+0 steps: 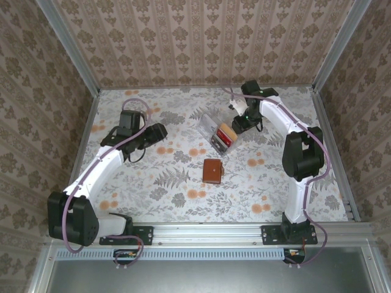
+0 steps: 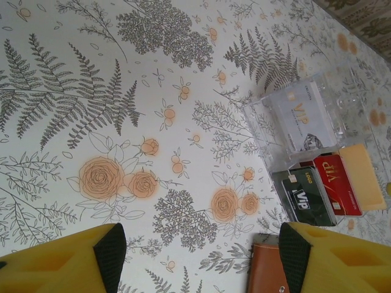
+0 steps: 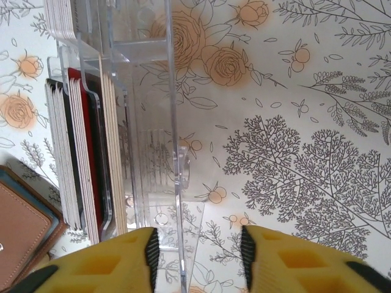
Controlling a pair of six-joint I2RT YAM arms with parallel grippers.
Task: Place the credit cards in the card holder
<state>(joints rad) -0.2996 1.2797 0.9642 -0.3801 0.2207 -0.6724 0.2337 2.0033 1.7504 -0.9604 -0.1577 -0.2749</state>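
The left gripper (image 2: 198, 259) gapes wide, holding nothing; the right gripper (image 3: 198, 250) stands partly open, a wall of the clear rack (image 3: 146, 91) between its fingers; cards (image 2: 336, 183) stand in the rack; the holder (image 1: 212, 171) lies closed nearby.

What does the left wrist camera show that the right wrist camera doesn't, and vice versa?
Left wrist view: the credit cards seen face-on, with VIP lettering readable on red, dark and white ones, and the left end effector open above the tablecloth. Right wrist view: those cards edge-on as a tight stack, and the right end effector open, a wall of the clear stand running between its fingers. Both: the cards, the clear stand, a corner of the brown card holder and the floral tablecloth.
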